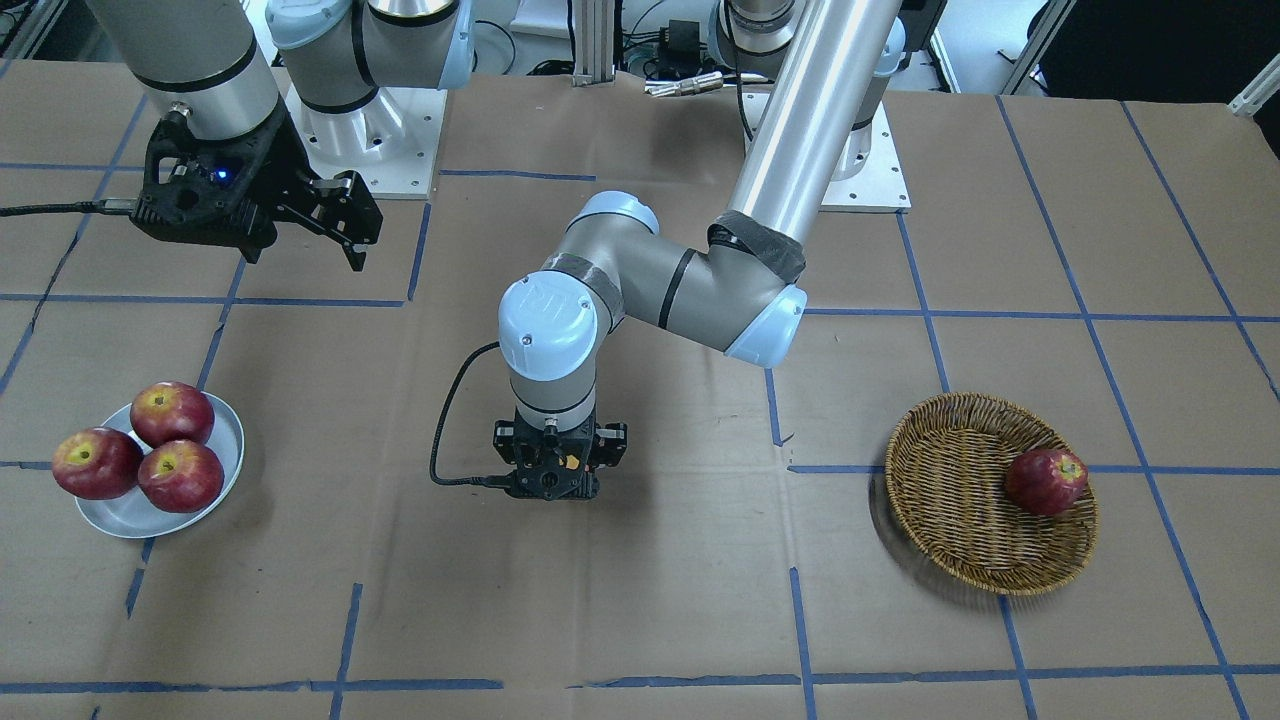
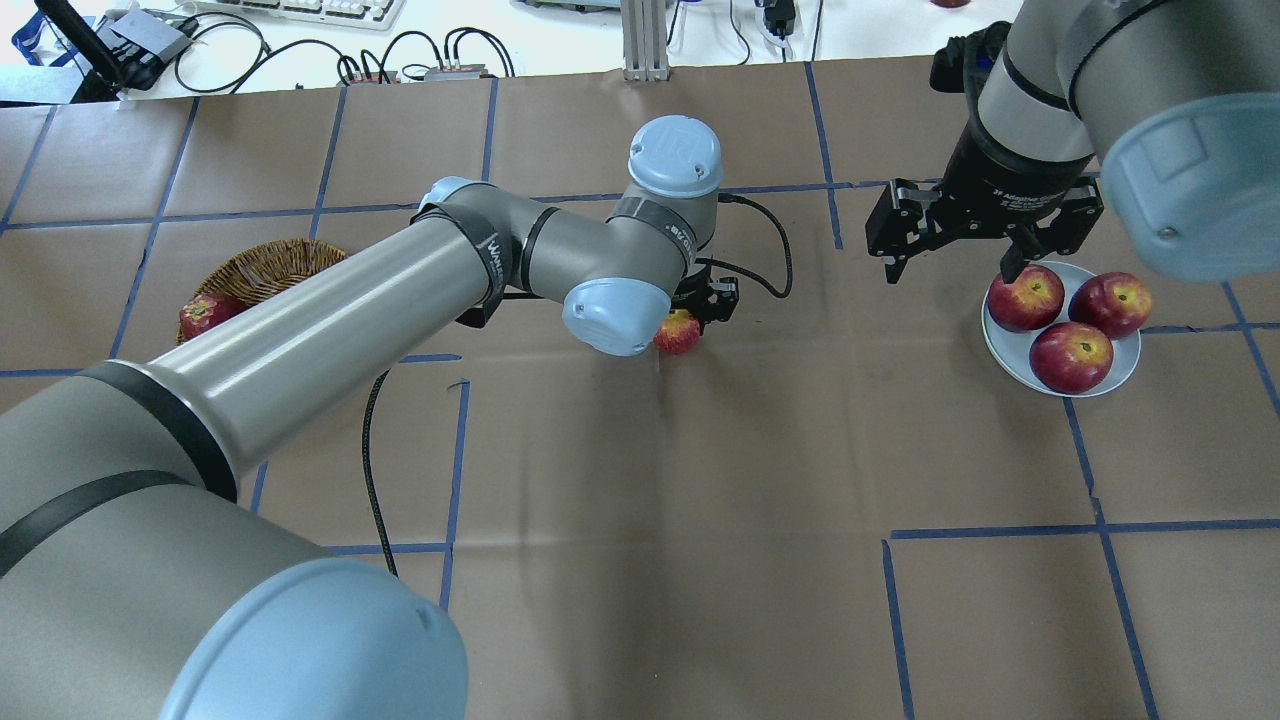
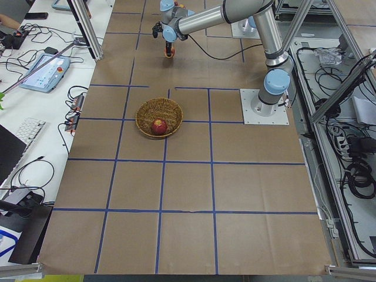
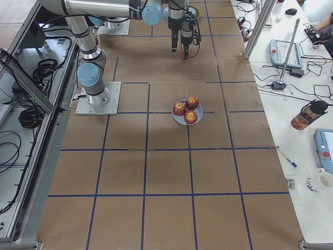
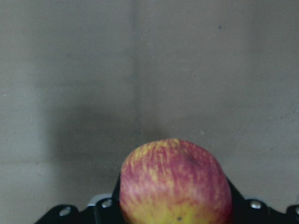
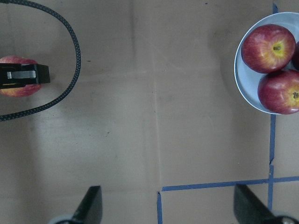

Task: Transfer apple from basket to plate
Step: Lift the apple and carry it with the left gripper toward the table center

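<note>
My left gripper (image 2: 692,318) is shut on the apple (image 2: 679,334), a pinkish-red one with yellow streaks, and holds it low over the middle of the table. The left wrist view shows the apple (image 5: 175,186) between the jaws. It also shows in the right wrist view (image 6: 18,90). The wicker basket (image 1: 960,520) stands on my left side with one dark red apple (image 1: 1045,481) in it. The pale plate (image 1: 232,440) on my right side holds three dark red apples (image 1: 172,412). My right gripper (image 2: 950,265) is open and empty, raised beside the plate (image 2: 1120,375).
The table is covered in brown paper with blue tape lines (image 1: 800,640). A black cable (image 1: 445,420) hangs from my left wrist. The arm bases (image 1: 370,140) stand at the table's back edge.
</note>
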`<state>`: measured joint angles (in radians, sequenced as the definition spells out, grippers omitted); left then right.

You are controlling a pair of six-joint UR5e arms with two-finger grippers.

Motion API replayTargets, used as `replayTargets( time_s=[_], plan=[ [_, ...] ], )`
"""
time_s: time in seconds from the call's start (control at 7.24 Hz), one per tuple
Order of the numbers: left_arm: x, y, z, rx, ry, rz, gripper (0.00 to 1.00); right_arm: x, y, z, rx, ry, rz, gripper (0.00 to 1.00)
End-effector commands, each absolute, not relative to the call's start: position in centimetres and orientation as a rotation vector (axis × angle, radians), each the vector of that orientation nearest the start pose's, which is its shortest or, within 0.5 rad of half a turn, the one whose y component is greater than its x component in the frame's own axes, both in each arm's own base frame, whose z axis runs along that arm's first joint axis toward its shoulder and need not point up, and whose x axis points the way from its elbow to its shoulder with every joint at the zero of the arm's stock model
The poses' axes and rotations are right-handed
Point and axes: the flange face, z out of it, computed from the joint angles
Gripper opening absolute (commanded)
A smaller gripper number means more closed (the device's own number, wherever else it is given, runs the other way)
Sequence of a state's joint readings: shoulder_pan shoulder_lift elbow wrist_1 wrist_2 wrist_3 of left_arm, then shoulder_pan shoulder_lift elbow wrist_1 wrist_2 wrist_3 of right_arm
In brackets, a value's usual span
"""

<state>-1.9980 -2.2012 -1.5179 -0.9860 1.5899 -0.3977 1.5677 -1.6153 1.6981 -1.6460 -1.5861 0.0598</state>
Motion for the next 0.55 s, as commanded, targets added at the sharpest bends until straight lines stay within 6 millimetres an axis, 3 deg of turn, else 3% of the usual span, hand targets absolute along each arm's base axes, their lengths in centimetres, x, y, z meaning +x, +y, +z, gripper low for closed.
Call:
replayTargets(
  time_s=[0.0,0.41],
  plan=[
    [-39.96,-56.96,18.34,0.041,3.124,-0.015,0.45,13.03,-47.15,45.5,0.099,3.156,0.009,1.0],
    [-39.65,-56.58,17.79,0.041,3.117,0.004,0.45,13.03,-47.13,45.43,0.099,3.156,0.011,1.0]
  ],
)
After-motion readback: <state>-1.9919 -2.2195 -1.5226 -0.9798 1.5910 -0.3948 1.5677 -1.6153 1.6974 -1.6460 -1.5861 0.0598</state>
